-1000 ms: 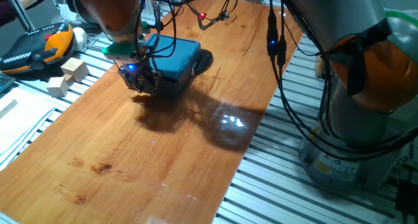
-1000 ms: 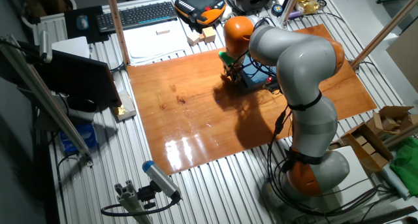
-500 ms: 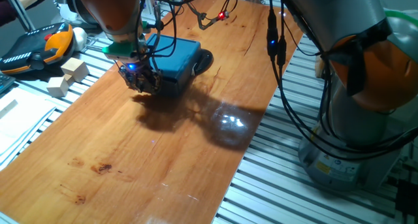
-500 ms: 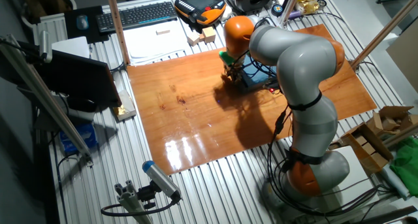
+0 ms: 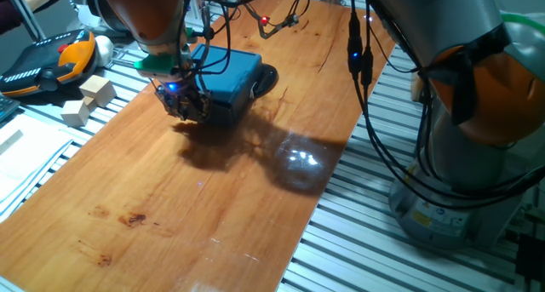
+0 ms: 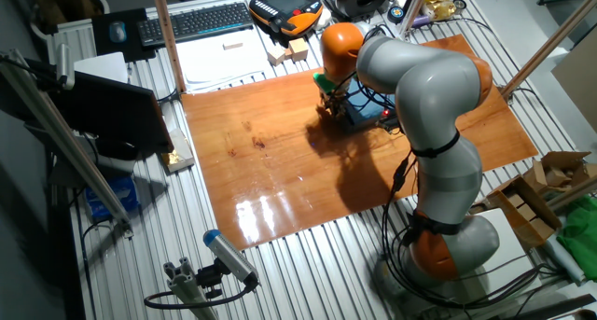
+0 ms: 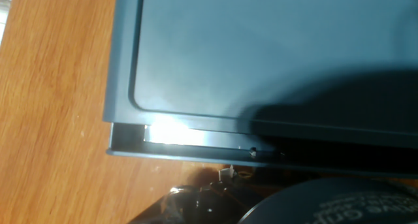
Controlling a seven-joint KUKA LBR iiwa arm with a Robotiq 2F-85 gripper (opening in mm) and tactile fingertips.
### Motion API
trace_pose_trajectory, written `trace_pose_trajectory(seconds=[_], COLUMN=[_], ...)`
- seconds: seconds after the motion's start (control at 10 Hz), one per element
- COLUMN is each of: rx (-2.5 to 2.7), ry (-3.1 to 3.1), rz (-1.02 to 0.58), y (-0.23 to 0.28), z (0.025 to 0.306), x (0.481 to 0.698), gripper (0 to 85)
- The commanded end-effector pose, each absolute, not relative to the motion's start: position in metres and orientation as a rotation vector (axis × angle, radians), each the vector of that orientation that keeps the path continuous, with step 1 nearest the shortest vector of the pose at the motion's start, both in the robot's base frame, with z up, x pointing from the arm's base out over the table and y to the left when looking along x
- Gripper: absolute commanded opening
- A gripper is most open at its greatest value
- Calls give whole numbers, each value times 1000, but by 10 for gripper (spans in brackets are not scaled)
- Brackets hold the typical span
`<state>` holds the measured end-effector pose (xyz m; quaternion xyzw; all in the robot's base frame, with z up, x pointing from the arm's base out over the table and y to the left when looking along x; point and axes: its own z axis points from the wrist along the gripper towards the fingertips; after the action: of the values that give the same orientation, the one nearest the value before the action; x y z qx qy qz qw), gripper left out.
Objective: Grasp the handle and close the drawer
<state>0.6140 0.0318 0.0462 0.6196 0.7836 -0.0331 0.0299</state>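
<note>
A blue box casing (image 5: pixel 230 69) stands near the middle of the wooden board's left edge. My gripper (image 5: pixel 186 107) hangs low against its near-left face, where the dark drawer (image 5: pixel 223 115) front sits. The fingers merge into a dark cluster, so I cannot make out their state. In the hand view the casing top (image 7: pixel 261 54) fills the upper right of the frame. Only a narrow lit strip of the drawer (image 7: pixel 196 142) shows between the casing edge and the front panel. The handle is hidden in every view. In the other fixed view the gripper (image 6: pixel 326 105) is at the box (image 6: pixel 367 107).
Two wooden blocks (image 5: pixel 89 92) and an orange-black pendant (image 5: pixel 51 58) lie left of the board (image 5: pixel 213 198). A black round object (image 5: pixel 266 77) sits behind the box. Cables (image 5: pixel 358 54) hang at the right, with the robot base (image 5: pixel 460 156) beyond the board's edge.
</note>
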Motion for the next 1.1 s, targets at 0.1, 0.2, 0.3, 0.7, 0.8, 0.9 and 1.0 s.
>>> trace_pose_trajectory(seconds=[0.1, 0.2, 0.3, 0.7, 0.8, 0.9, 1.0], rx=[1909, 1921, 1929, 1919, 1907, 1895, 1880], ry=[2421, 2403, 2394, 2398, 2392, 2382, 2375], rz=[-96, -84, -82, -65, -65, -79, -101], y=[32, 33, 33, 37, 40, 46, 52], z=[46, 46, 46, 47, 47, 47, 48], x=[614, 614, 615, 615, 615, 614, 614], gripper=[23, 200, 383, 707, 720, 747, 767])
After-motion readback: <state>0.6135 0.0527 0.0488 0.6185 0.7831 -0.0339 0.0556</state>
